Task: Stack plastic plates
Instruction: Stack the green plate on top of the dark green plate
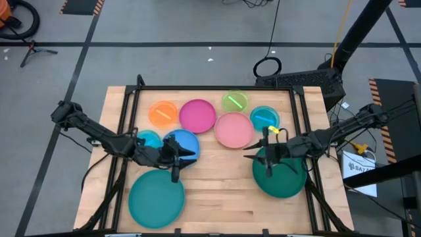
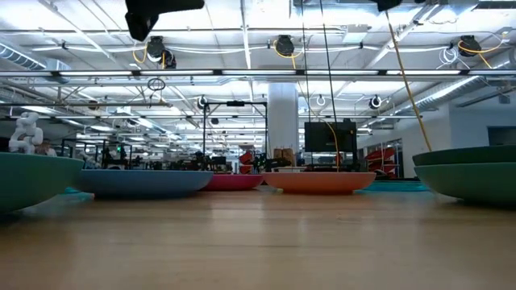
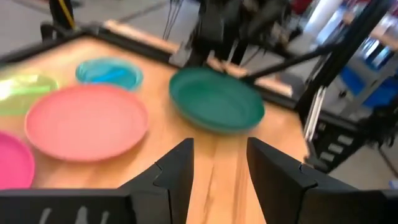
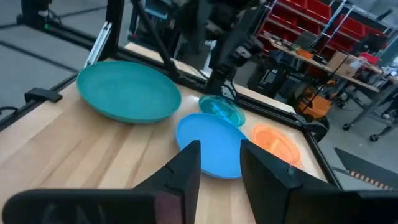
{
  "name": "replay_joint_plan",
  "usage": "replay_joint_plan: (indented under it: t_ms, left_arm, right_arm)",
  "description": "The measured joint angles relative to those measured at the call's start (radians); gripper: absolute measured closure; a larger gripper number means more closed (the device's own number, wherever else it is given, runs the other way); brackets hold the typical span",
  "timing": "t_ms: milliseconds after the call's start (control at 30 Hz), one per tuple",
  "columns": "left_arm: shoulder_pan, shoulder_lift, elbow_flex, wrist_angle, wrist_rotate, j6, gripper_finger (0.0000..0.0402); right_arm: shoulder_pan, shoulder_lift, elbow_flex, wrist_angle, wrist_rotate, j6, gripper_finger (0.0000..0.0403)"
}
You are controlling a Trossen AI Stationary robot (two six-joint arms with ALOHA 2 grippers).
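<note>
Wooden table (image 1: 217,191) holds scattered plastic plates (image 1: 197,115) in a warehouse-like room.

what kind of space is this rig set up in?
Likely a large robotics lab or industrial workshop. The low view shows an open ceiling with pipes and strip lights and more rigs behind the wooden table. The right wrist view shows red storage racks; the high view shows hazard-striped floor markings.

The plates are teal (image 1: 156,198), dark green (image 1: 281,174), blue (image 1: 186,141), orange (image 1: 163,113), bright pink (image 1: 197,115), soft pink (image 1: 234,130), lime (image 1: 235,101) and light blue (image 1: 264,118); the bench (image 1: 217,191) is pale wood
</note>
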Motion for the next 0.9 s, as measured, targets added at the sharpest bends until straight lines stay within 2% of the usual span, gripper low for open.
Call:
replay_joint_plan:
  t_ms: [200, 367, 533, 700, 900]
  left_arm:
    - [-0.04, 0.039, 0.11, -0.317, 0.011, -0.204, 0.0248]
    - [-0.098, 0.086, 0.21, -0.646, 0.139, -0.431, 0.0248]
    - [-0.171, 0.161, 0.282, -0.918, 0.231, -0.572, 0.0248]
    - [-0.239, 0.224, 0.291, -1.068, 0.273, -0.596, 0.0248]
    - [-0.28, 0.256, 0.291, -1.117, 0.274, -0.578, 0.0248]
  right_arm:
    - [-0.01, -0.099, -0.042, -0.015, 0.001, 0.044, 0.0298]
    - [-0.01, -0.112, -0.042, -0.031, 0.002, 0.053, 0.0298]
    - [-0.01, -0.1, -0.042, -0.033, 0.002, 0.048, 0.0298]
    - [-0.01, -0.097, -0.042, -0.03, 0.001, 0.049, 0.0298]
    - [-0.01, -0.097, -0.042, -0.03, 0.002, 0.057, 0.0298]
